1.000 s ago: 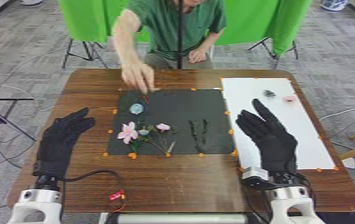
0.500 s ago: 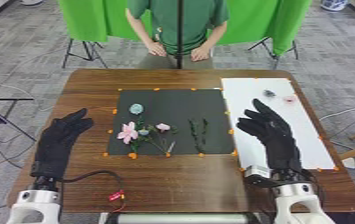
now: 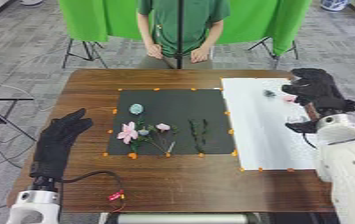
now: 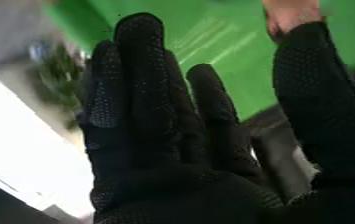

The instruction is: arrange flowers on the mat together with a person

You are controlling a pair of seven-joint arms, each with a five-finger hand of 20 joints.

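In the head view, the dark mat holds a pink lily, a small pink blossom, a pale blue flower and thin green stems. On the white sheet lie a dark bloom and a pink bloom. My right hand is over the sheet's far right edge, close beside that pink bloom. Straight fingers and a spread thumb show on the right hand in the right wrist view, holding nothing. Left of the dark mat, my left hand rests open and empty.
Orange tabs line the edges of the mat and sheet. A cable with a red connector lies near the brown table's front left. Green cloth hangs beyond the far side.
My right hand has moved forward and to the right, from the sheet's left part to its far right edge. The person's hand has withdrawn from the dark mat's far left corner. My left hand stays put.
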